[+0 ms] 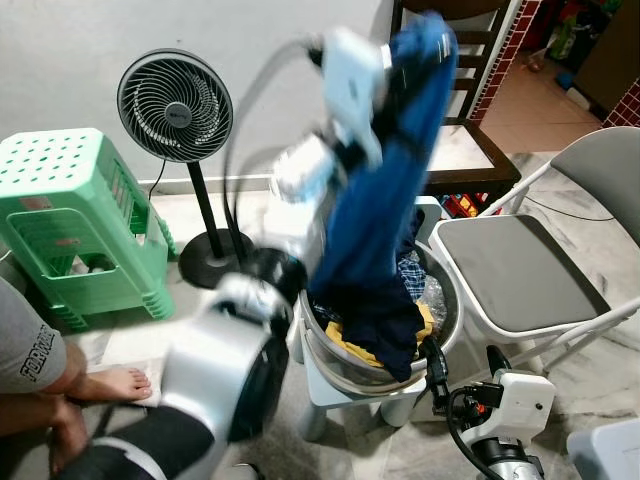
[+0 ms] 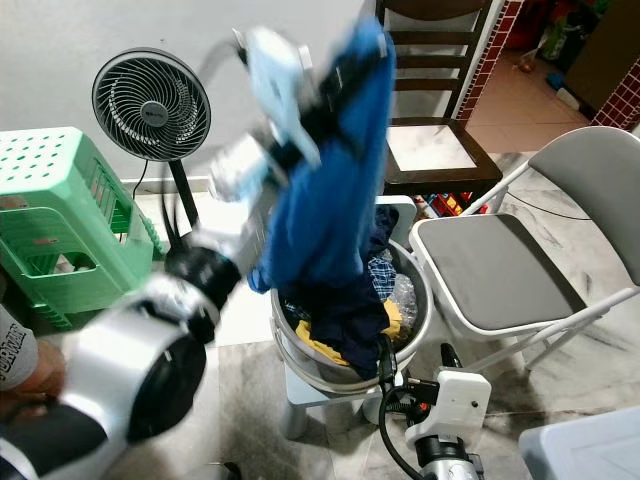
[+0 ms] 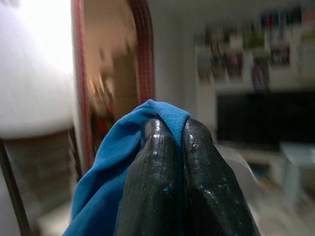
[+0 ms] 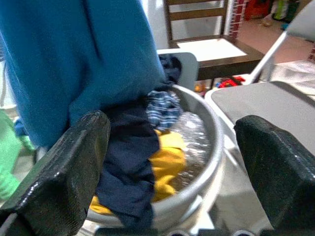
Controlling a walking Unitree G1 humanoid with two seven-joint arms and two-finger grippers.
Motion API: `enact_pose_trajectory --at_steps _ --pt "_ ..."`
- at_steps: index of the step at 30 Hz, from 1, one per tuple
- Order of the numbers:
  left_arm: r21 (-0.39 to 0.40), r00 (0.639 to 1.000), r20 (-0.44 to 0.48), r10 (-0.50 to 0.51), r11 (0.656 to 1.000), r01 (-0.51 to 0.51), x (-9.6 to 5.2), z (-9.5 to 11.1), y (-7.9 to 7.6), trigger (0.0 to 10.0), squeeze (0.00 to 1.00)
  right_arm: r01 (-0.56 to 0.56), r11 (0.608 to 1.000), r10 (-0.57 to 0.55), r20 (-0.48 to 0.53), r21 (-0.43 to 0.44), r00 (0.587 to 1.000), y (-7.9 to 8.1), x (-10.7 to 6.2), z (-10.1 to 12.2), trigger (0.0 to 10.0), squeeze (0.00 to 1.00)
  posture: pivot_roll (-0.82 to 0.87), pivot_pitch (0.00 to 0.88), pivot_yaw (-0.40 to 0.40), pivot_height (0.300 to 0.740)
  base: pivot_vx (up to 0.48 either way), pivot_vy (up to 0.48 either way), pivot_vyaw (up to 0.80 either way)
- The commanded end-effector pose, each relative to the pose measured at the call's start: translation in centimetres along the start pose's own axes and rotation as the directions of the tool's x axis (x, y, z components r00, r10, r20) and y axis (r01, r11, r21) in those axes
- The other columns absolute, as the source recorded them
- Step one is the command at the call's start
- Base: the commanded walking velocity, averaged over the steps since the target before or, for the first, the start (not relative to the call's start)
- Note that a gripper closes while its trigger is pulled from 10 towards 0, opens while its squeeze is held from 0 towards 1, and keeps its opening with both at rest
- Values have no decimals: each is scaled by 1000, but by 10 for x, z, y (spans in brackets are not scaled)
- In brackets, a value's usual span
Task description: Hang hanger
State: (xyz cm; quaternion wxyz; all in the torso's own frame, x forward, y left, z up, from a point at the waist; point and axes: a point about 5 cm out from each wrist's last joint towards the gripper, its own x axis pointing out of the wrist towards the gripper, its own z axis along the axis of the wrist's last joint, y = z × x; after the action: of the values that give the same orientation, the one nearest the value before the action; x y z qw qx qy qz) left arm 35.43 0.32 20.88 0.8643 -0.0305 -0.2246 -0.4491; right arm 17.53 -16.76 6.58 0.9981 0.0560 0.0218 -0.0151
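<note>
Blue cotton shirt (image 1: 385, 190) dangling, pinched tight in left gripper (image 3: 170, 147) above round metal basin (image 1: 445, 325), right gripper (image 4: 172, 162) gaping beside it

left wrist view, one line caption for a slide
Left gripper shut on a blue garment, blurred room behind.

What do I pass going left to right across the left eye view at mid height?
green stool → standing fan → blue garment held up by the left gripper → grey folding chair
</note>
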Motion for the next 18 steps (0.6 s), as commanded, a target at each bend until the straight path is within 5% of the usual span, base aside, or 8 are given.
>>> enact_pose_trajectory --at_steps 1,8,10,12,18 --pt "-37 998 -26 -52 998 51 -7 -12 -14 0 0 14 1000 -14 0 -10 1000 -6 -2 3 10000 0 22 100 -83 740 0 0 0" --pt "-18 983 -186 11 1000 -14 -84 -61 -22 0 0 -33 999 32 -22 -18 999 -4 -1 2 10000 0 42 117 -124 740 0 0 0" --pt "-10 980 -197 27 1000 -30 -89 -63 -21 0 0 -34 999 34 -22 -18 999 -5 -1 2 10000 0 44 119 -132 740 0 0 0" --pt "59 923 -286 257 966 -251 -134 -71 2 0 0 -46 999 45 -30 -26 999 -7 -2 2 10000 0 57 124 -148 740 0 0 0" --pt "85 858 -380 345 937 -339 -183 -71 3 0 0 -71 997 70 -45 -30 997 -8 0 1 10000 0 86 131 -169 740 0 0 0"
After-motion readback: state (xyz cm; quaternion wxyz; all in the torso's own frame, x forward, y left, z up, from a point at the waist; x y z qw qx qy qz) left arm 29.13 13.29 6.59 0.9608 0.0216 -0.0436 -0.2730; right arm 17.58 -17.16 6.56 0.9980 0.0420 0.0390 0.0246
